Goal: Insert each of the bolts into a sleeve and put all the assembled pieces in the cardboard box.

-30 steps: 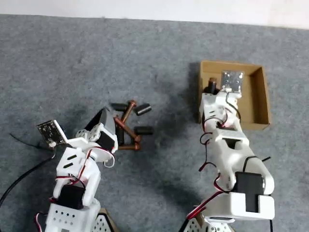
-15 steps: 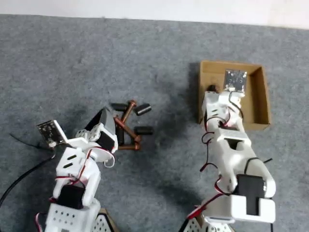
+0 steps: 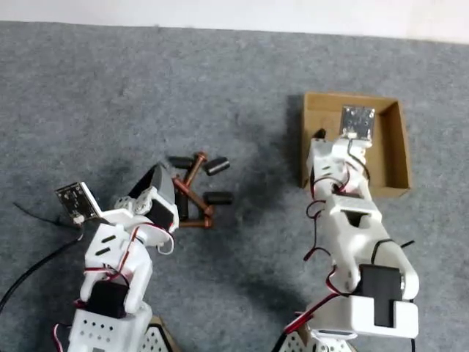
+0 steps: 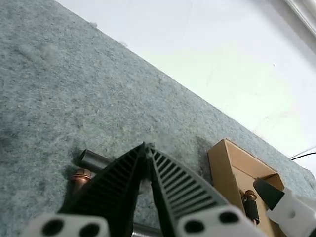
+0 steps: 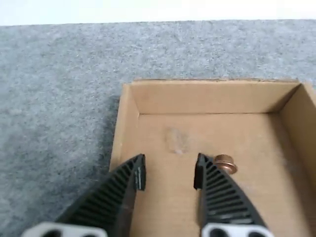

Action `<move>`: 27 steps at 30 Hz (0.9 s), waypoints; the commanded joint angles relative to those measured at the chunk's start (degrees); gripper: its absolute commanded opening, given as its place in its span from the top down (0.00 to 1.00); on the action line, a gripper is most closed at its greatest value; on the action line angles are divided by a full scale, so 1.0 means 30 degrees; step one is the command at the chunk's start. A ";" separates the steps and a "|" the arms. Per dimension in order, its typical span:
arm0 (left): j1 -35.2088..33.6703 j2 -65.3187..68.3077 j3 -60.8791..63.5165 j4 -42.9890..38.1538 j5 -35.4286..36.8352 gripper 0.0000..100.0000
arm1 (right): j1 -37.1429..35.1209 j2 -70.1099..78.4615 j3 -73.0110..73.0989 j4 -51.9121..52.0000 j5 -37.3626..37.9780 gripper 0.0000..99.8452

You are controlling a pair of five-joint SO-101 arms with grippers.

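Over the cardboard box, the right gripper gapes beside a bolt; the left gripper, tips together, hangs above loose bolts and sleeves.

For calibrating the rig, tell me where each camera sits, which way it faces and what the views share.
High view: fixed above the table, looking down on the left arm, the right arm, the loose bolts and sleeves and the cardboard box.
Left wrist view: on the left arm, looking past its shut left hand across the table toward the box.
Right wrist view: on the right arm, looking down past its open right hand into the box, at a bolt head.
Shared: all three show the box.
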 commanded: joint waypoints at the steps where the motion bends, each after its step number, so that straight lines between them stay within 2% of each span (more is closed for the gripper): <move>1: 0.0278 0.0015 0.0161 -0.0410 -0.0205 1.00 | 0.0132 -0.1070 -0.0132 -0.0073 0.0088 0.86; 12: 0.0278 0.0015 0.0161 -0.0410 -0.0205 1.00 | 0.0132 -0.1890 0.0366 -0.0073 0.0029 0.86; 21: 0.0278 0.0015 0.0161 -0.0410 -0.0205 1.00 | -0.2212 -0.9451 0.5700 -0.0190 0.0117 0.86; 27: 0.0220 0.0015 0.0161 -0.0410 -0.0205 1.00 | -0.3560 -1.2791 0.8103 -0.0190 0.0147 0.86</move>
